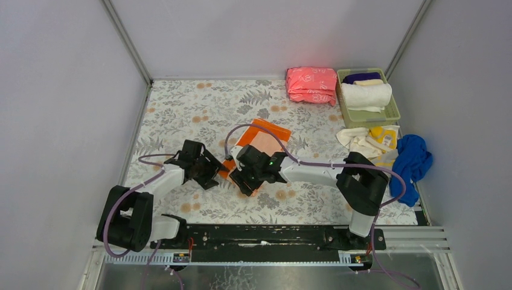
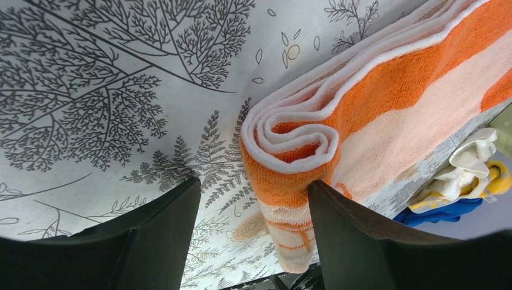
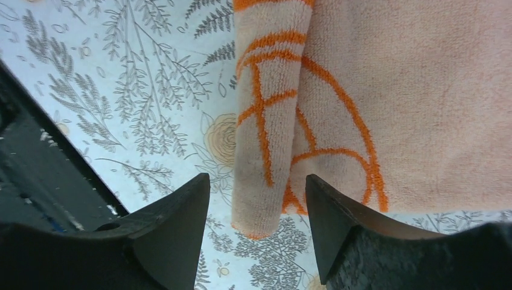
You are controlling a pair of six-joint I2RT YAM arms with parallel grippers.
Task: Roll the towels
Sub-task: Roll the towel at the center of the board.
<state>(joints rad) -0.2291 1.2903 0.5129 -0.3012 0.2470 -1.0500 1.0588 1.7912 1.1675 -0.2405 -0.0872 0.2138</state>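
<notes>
Top external view: my two arms stretch low over the table (image 1: 181,109) and meet at the orange towel (image 1: 262,140), mid-table. My left fingers (image 1: 211,170) and right fingers (image 1: 240,180) stand open astride its rolled near end, gripping nothing.

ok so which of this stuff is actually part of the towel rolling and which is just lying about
Part of the job:
orange towel, partly rolled, mid-table
blue towel, loose at the right edge
yellow and cream towels, heaped beside it
rolled white towel, in the basket
folded pink towels, in a stack

Just lying about:
green basket
floral table cover
</notes>
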